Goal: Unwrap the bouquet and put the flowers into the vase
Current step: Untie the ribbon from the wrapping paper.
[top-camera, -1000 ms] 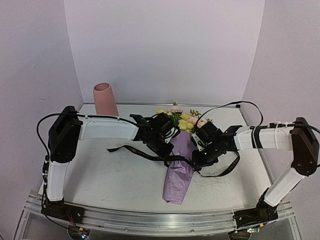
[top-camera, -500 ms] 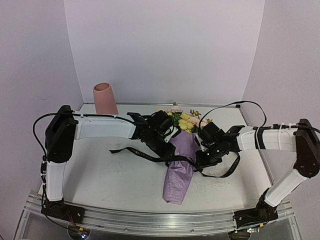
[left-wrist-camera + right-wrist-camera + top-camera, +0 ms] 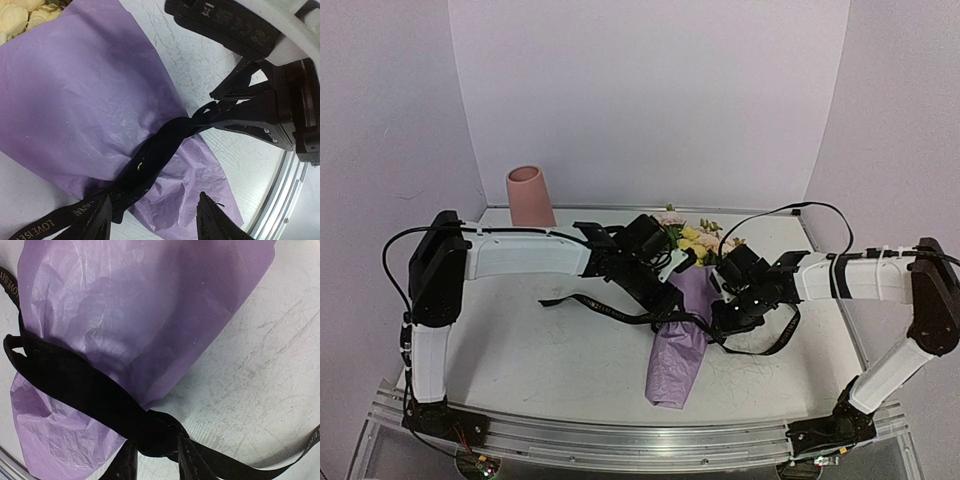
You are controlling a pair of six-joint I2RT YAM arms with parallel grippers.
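The bouquet lies on the table, its lilac paper cone [image 3: 678, 345] pointing at the near edge and the flowers [image 3: 692, 243] at the far end. A black ribbon [image 3: 595, 305] crosses the cone's waist. My left gripper [image 3: 668, 285] hangs open over the cone, and in the left wrist view its fingers [image 3: 95, 220] straddle the ribbon [image 3: 160, 145] and paper [image 3: 75, 100] without gripping. My right gripper [image 3: 720, 318] is at the cone's right side, shut on the ribbon's knot [image 3: 155, 432]. The salmon vase [image 3: 530, 197] stands upright at the back left.
One ribbon tail trails left across the table [image 3: 555, 300], and a loop of ribbon lies right of the cone [image 3: 770, 345]. An aluminium rail [image 3: 620, 435] runs along the near edge. Lilac walls enclose the back and sides.
My left gripper has opened and shifted slightly right over the bouquet. The right gripper has kept its hold on the ribbon and edged a little towards the flowers.
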